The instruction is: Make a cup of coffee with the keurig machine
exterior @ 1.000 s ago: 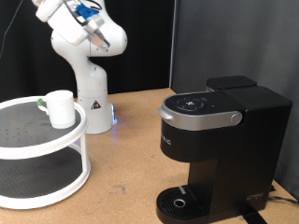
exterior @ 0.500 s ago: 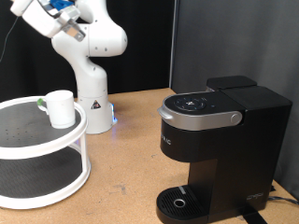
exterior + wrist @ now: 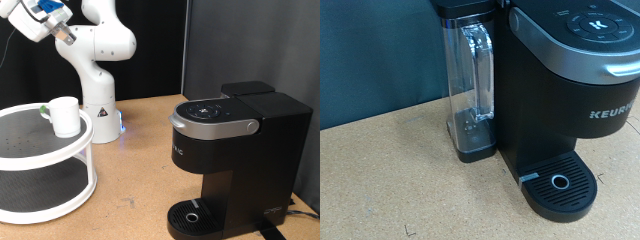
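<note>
Above the wooden table [image 3: 140,170], gripper [image 3: 68,38] hangs clear of cup [image 3: 65,115]

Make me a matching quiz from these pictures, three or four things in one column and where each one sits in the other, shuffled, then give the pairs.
Things:
1. small plain white cylindrical mug
2. boxy matte black coffee maker
3. clear plastic water tank
4. white robot arm

Places:
A. attached to the machine's side
B. exterior view's right, on the wooden table
C. top tier of the round white two-tier stand
D. rising at the exterior view's top left

Pairs: 1-C, 2-B, 3-A, 4-D
</note>
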